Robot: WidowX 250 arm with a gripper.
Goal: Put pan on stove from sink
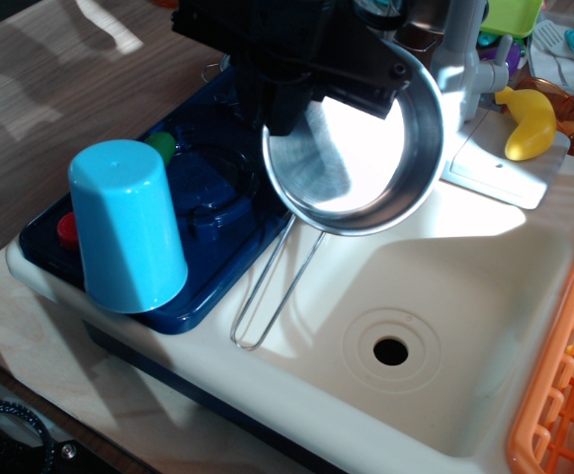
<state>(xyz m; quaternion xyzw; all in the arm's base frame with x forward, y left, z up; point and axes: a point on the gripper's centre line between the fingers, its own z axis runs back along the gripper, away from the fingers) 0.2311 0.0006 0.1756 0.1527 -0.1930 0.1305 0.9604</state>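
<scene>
the gripper (291,114), clamped on the rim of the pan (356,158), held it tilted in the air between sink (445,326) and stove (217,188), mid-carry, so next it needed levelling over a burner.

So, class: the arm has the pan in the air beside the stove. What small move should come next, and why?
Probably carry it a bit further left. The gripper holds the pan by its rim, lifted and tilted, mostly above the sink, with its handle trailing there. The stove burners lie left, near the blue cup.
</scene>
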